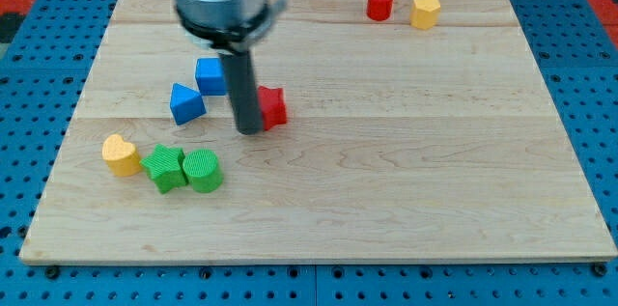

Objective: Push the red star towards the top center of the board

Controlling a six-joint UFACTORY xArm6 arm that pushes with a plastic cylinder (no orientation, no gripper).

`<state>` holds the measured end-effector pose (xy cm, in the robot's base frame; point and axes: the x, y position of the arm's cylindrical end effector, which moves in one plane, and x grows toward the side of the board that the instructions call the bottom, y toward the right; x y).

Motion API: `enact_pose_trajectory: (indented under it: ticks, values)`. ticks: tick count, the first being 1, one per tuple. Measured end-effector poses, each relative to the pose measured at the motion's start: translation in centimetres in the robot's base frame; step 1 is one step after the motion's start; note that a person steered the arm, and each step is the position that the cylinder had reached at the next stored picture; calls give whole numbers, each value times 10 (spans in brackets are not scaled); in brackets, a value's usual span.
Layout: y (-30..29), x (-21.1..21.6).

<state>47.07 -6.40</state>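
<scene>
The red star (273, 106) lies on the wooden board (406, 152), left of centre, partly hidden by my rod. My tip (249, 130) rests on the board touching the star's lower left side. A blue cube (210, 75) sits just left of the rod, and a blue triangle (185, 103) lies further left.
A yellow heart (121, 154), a green star (166, 167) and a green cylinder (203, 171) cluster at the lower left. A red cylinder (379, 3) and a yellow hexagon (425, 11) stand near the top edge, right of centre. Blue pegboard surrounds the board.
</scene>
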Motion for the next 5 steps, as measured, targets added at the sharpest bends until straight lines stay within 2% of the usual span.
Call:
enact_pose_trajectory:
  ticks: [1,2,3,5]
  values:
    - [-40,10]
    - [-53,-15]
    - [-1,-56]
    - [-15,-34]
